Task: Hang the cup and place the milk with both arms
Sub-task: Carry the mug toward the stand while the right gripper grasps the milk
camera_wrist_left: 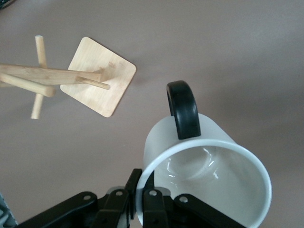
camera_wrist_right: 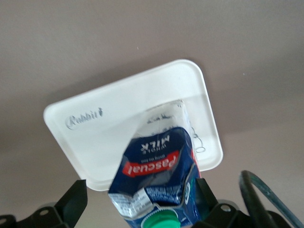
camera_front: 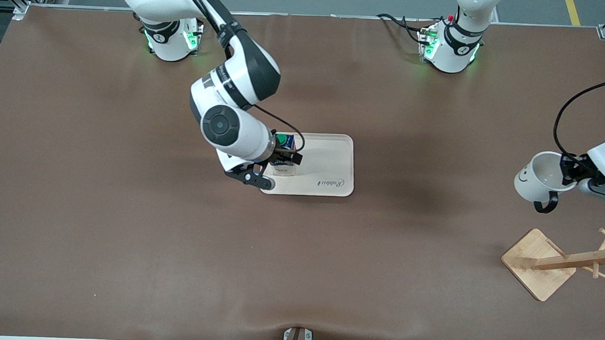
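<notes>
White glossy cup [camera_front: 537, 177], crumpled milk [camera_wrist_right: 159, 183]

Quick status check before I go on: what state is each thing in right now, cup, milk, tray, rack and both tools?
cup: held by its rim, tipped sideways, in the air, not yet hung
milk: not gripped, on the tray
tray: flat on the table, with the milk on it
rack: upright, pegs bare
left tool: shut on the cup's rim, above the table near the rack
right tool: open around the milk, over the tray

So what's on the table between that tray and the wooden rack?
Nothing: the front view shows only bare brown table between the tray and the wooden rack.
</notes>
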Robot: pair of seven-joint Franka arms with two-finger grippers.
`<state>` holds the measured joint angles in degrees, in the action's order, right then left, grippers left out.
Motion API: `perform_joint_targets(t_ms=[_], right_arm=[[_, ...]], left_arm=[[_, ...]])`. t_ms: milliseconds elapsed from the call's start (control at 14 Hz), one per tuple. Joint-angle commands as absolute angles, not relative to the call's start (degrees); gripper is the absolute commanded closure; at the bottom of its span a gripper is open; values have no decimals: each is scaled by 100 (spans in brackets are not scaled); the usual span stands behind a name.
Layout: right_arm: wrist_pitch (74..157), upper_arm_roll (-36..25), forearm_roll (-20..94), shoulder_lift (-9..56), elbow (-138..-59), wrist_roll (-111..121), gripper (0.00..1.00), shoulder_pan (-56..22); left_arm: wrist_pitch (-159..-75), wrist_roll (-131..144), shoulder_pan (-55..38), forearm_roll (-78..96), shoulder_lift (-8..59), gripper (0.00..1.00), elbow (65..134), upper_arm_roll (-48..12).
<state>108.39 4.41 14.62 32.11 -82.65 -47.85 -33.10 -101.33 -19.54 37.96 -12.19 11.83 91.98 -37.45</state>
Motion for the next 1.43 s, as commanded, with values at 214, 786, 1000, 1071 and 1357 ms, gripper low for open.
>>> perform_joint_targets(t_ms=[214, 786, 1000, 1071, 1357], right_arm=[[10371, 378, 905, 3383, -8261, -4896, 0, -3700], [10362, 360, 1196, 3393, -8200, -4931, 100, -3437], [10144, 369, 1265, 3323, -7902, -4658, 100, -3060], [9803, 369, 1257, 3261, -7806, -4658, 100, -2972], [9142, 369, 1266, 2998, -7638, -4300, 100, -2261]], left_arm=[[-10072, -2838, 4043, -1723, 1739, 100, 8606, -3762], [-10107, -3252, 4025, -1723, 2443, 100, 7867, -3568], [-10282, -3261, 4034, -1723, 2478, 100, 7796, -3542], [-10292, -3261, 4034, -1714, 2479, 100, 7796, -3542], [-10318, -3278, 4043, -1714, 2548, 100, 7787, -3533]])
